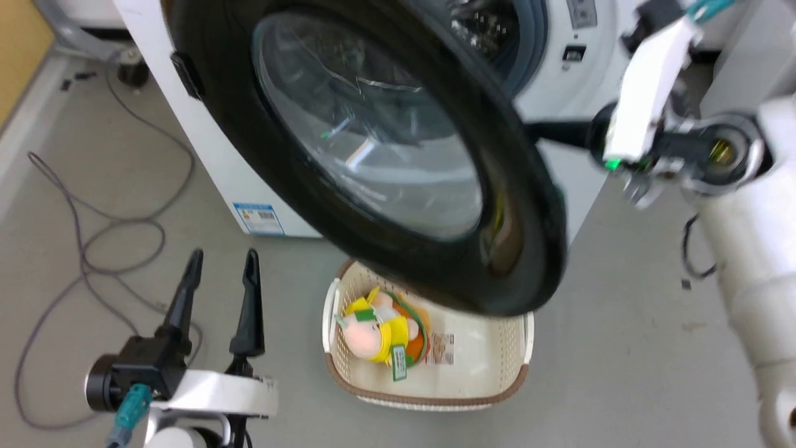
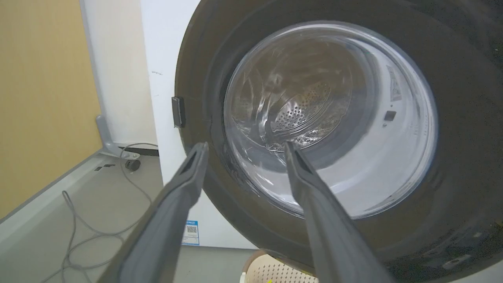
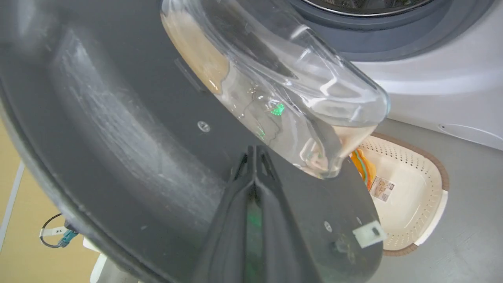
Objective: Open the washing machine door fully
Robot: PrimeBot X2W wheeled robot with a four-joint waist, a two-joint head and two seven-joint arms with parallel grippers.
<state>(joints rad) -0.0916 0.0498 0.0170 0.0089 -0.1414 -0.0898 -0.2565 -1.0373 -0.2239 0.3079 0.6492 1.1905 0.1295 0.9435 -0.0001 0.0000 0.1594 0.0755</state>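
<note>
Head view first: where is the door standing?

I am seeing the washing machine door (image 1: pixel 373 143) standing well out from the washing machine (image 1: pixel 211 155). Its glossy front is facing me and its lower edge is hanging over a laundry basket (image 1: pixel 435 397) holding a plush toy (image 1: pixel 373 333). The drum mouth (image 1: pixel 497 31) is showing behind the door at the top. My left gripper (image 1: pixel 224 255) is hovering low at the left, fingers spread, holding nothing, well apart from the door.

And the left wrist view?

I am looking along my spread fingers (image 2: pixel 169 212) at the door's outer face. Perforated steel is showing through the glass bowl (image 2: pixel 330 118). Nothing is lying between the fingers.

Right wrist view?

My right gripper (image 3: pixel 255 151) is reaching behind the door, fingers pressed together on nothing. The tips seem to be touching the matte inner ring (image 3: pixel 118 118), just below the glass bowl. The grey gasket (image 3: pixel 353 39) is lying exposed beyond.

How far along are you?

I am judging it partly done. The door is unlatched and clear of the opening, but it is not looking folded back as far as the hinge allows. What is left is pushing outward from the inside. I am expecting closed tips to slide on smooth plastic, so I am planning a slow push.
</note>
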